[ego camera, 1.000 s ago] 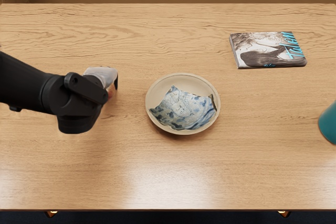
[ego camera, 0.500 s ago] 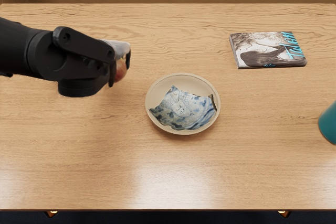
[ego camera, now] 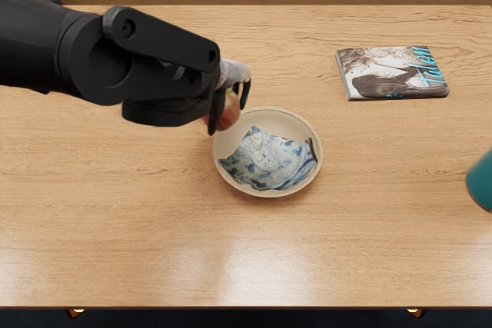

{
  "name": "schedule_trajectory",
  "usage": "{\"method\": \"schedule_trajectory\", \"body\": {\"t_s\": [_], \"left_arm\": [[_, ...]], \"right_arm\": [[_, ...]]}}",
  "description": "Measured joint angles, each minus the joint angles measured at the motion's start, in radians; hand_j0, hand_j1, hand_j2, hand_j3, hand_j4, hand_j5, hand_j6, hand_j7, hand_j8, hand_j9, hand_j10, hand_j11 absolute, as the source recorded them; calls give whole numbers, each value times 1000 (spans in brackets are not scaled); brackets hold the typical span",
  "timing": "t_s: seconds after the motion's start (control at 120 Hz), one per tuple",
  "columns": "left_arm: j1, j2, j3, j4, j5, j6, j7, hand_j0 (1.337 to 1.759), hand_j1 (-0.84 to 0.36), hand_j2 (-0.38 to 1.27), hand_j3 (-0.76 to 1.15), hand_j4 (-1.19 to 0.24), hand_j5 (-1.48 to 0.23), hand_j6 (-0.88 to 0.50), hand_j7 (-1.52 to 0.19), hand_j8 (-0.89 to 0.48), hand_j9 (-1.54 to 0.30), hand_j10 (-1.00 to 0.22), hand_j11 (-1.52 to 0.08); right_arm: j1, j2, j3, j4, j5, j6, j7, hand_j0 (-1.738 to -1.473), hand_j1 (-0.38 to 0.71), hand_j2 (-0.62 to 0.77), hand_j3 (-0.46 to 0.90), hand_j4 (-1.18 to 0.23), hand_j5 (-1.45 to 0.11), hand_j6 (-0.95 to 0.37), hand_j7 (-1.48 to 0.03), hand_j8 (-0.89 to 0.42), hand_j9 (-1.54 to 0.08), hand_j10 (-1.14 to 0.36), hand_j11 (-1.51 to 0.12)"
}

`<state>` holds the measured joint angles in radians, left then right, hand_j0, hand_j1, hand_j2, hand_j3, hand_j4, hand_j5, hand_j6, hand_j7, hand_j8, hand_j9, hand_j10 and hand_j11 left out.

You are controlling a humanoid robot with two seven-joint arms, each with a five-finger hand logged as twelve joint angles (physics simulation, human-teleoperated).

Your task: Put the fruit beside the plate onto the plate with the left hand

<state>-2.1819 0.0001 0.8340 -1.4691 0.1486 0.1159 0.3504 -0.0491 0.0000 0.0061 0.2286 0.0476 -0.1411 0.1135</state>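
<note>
Head view. The camera looked down at a slant from above the near edge of the surface [ego camera: 246, 255] toward its far edge. The plate [ego camera: 277, 115] sat near frame centre at moderate range; the surface overran the frame on either side.

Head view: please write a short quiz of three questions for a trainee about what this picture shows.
1. Fill in: the left robot hand holds the fruit at the plate's ____ rim, as seen in the picture (left or right).
2. Choose one: the magazine lies A) on the plate; B) farther back on the table, to the picture's right of the plate; C) at the front edge of the table.
3. True or false: the fruit already lies released in the middle of the plate.

Key: 1 left; 2 B; 3 false.
</note>
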Motion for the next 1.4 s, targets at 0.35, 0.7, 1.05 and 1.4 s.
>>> {"method": "schedule_trajectory", "body": {"t_s": [0.35,0.7,1.05,1.4], "left_arm": [[35,0,-87,9,-23,-3,2,1644,-327,425,0,-368,-1357,-43,-1218,-67,-1221,-327,-1194],[88,0,-116,10,-23,-12,0,1649,-238,413,0,-533,-1194,-203,-1058,-227,-1050,-508,-1052],[95,0,-129,14,-11,2,-6,1656,-48,132,0,-357,-533,-272,-508,-279,-506,-346,-506],[163,259,-279,12,-43,-239,-4,1658,22,66,0,-277,-373,-262,-368,-263,-368,-275,-368]], "right_arm": [[0,0,0,0,0,0,0,-1658,-307,-7,0,-35,-45,-35,-45,-35,-45,-35,-45],[0,0,0,0,0,0,0,-1658,-307,-7,0,-35,-45,-35,-45,-35,-45,-35,-45],[0,0,0,0,0,0,0,-1658,-307,-7,0,-35,-45,-35,-45,-35,-45,-35,-45],[0,0,0,0,0,0,0,-1658,-308,-7,0,-35,-45,-35,-45,-35,-45,-35,-45]]}}
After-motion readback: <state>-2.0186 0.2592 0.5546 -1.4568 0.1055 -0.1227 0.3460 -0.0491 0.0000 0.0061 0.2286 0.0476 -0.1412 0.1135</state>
